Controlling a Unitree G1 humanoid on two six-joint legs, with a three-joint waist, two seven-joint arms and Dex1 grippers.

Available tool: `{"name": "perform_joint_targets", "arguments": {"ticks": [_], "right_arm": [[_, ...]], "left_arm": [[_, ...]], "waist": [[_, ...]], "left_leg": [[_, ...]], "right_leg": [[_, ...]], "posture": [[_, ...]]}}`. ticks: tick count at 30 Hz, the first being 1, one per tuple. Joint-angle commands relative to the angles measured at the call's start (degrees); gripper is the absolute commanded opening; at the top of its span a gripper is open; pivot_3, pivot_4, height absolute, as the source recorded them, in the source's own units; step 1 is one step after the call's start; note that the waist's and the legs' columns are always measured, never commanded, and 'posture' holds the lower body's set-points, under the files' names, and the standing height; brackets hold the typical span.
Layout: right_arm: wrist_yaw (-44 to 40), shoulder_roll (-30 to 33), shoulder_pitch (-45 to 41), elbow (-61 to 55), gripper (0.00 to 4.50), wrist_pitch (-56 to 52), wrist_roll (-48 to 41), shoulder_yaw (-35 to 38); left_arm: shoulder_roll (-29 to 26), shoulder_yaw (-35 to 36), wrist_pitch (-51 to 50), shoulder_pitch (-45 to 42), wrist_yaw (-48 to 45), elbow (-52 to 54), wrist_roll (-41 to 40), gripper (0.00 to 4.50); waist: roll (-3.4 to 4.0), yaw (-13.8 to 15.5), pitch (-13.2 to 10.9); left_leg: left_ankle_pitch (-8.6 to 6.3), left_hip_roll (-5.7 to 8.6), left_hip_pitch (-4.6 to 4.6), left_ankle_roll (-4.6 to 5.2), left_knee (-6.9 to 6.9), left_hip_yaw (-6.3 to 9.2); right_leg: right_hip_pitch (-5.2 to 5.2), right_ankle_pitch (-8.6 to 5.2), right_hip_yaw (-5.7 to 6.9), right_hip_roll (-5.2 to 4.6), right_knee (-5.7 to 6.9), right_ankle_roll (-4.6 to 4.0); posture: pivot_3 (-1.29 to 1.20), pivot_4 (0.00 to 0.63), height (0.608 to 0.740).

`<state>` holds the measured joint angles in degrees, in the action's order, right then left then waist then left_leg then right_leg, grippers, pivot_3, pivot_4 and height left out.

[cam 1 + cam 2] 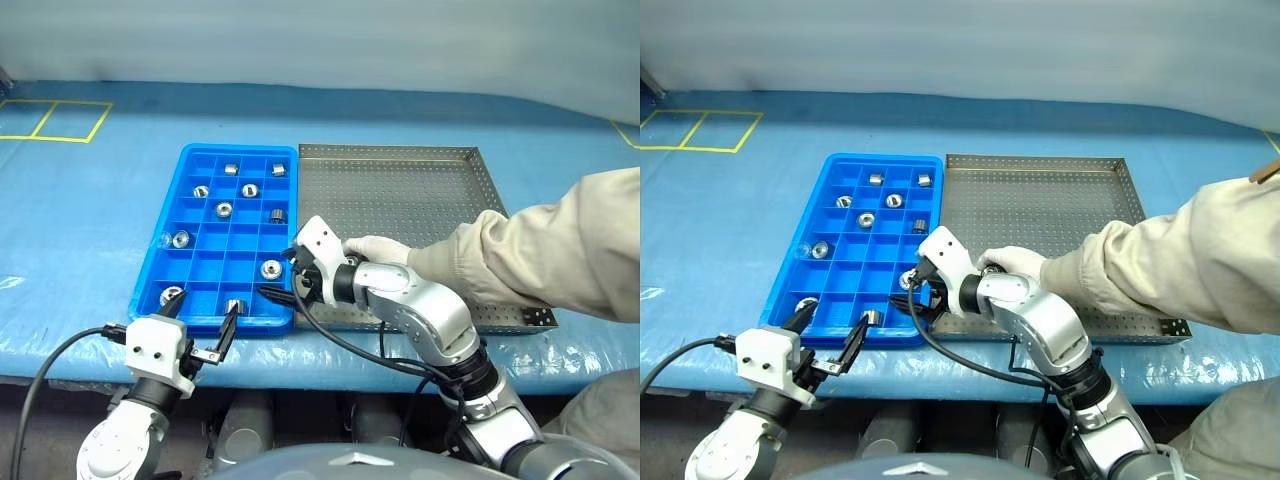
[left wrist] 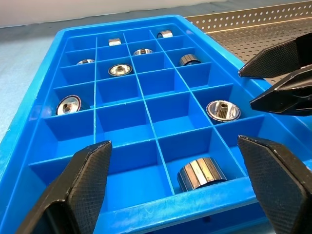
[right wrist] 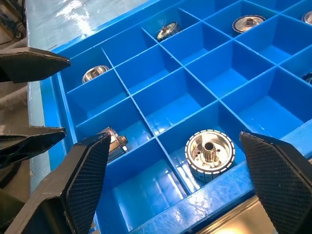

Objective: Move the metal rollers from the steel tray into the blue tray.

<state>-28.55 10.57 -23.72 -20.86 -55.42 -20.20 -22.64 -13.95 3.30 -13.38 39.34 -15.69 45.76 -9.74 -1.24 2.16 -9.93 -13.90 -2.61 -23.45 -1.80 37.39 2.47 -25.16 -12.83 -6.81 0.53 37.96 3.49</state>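
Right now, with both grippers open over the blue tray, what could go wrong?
1. A person's gloved hand is over the steel tray right behind the right gripper; if the arm swings back, it could hit the hand.
2. The left gripper hangs at the blue tray near edge, close to the right one; the fingers could collide.

We can read no text, label, brand, number or sign on anything in these views.

Ten metal rollers, two trays
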Motion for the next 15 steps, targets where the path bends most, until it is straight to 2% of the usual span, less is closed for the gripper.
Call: {"name": "perform_joint_targets", "arguments": {"ticks": [1,15], "right_arm": [[-0.2,-0.3,0.2,-1.5,4.48,0.2,-0.8,-0.3],[-0.3,-0.7,0.0,-1.7,4.48,0.6,-1.0,-0.6]], "left_arm": [[-0.3,0.5,0.6,0.0,-0.3,1.2,-0.4,4.50],[-0.3,0.7,0.5,-0.3,-0.5,1.4,-0.4,4.50]], "waist": [[0.00,0.0,0.0],[0.00,0.0,0.0]], "left_leg": [[0.00,0.00,0.00,0.00,0.00,0.00],[0.00,0.00,0.00,0.00,0.00,0.00]], "right_leg": [[0.00,0.00,0.00,0.00,0.00,0.00],[0.00,0.00,0.00,0.00,0.00,0.00]], "posture": [[0.23,0.150,0.740],[0.23,0.150,0.740]]}}
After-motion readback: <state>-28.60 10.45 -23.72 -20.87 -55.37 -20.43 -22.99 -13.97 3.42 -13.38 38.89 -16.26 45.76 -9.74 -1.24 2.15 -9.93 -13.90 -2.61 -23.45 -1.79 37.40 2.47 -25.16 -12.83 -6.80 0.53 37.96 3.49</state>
